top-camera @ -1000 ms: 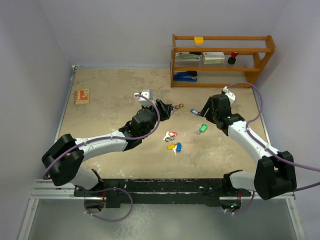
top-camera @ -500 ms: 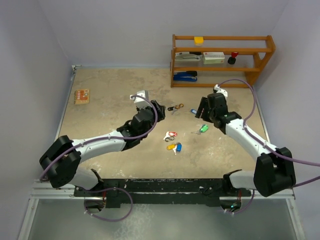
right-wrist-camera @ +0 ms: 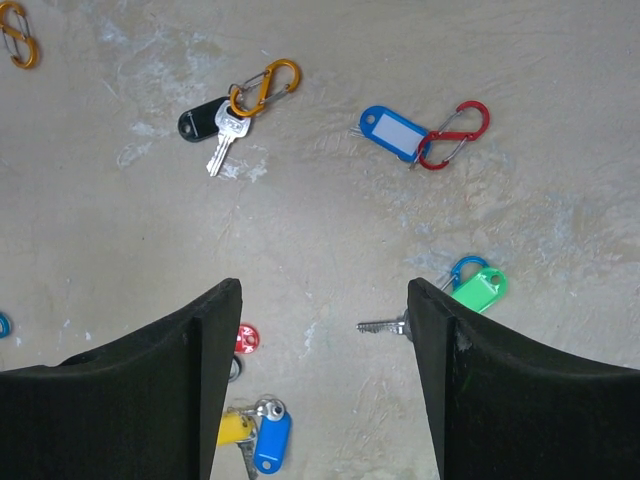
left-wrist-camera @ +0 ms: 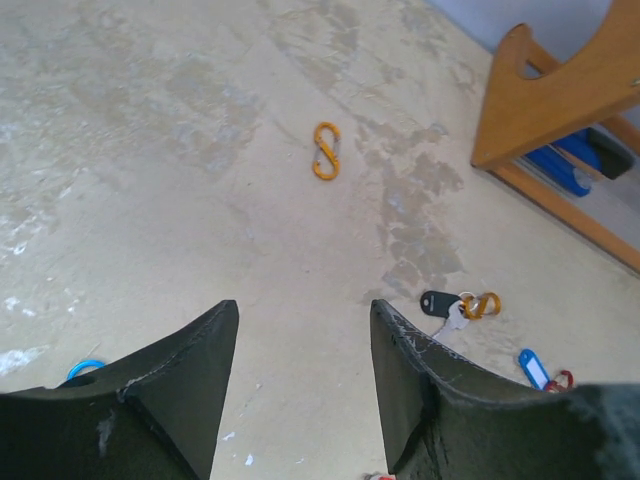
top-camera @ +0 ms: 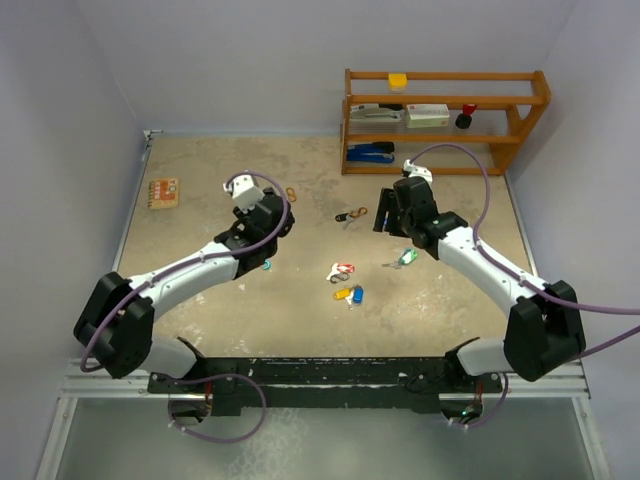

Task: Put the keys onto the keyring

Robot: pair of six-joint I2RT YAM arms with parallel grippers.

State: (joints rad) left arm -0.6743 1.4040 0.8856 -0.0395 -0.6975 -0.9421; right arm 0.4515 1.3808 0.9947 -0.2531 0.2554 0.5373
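Plainly, left fingers (left-wrist-camera: 175,385) and right fingers (right-wrist-camera: 150,395) stand apart, empty, with the keys (right-wrist-camera: 205,123) scattered beyond them.

Closed in by pale lilac walls (top-camera: 230,60) at left, back and right, floored with a mottled sandy tabletop (top-camera: 200,175), furnished only with a three-tier wooden shelf rack (top-camera: 480,76) at upper right, evenly and softly lit.

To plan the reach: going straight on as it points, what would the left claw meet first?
Probably the small orange S-shaped metal clip, lying alone ahead of the left claw; depth is unclear.
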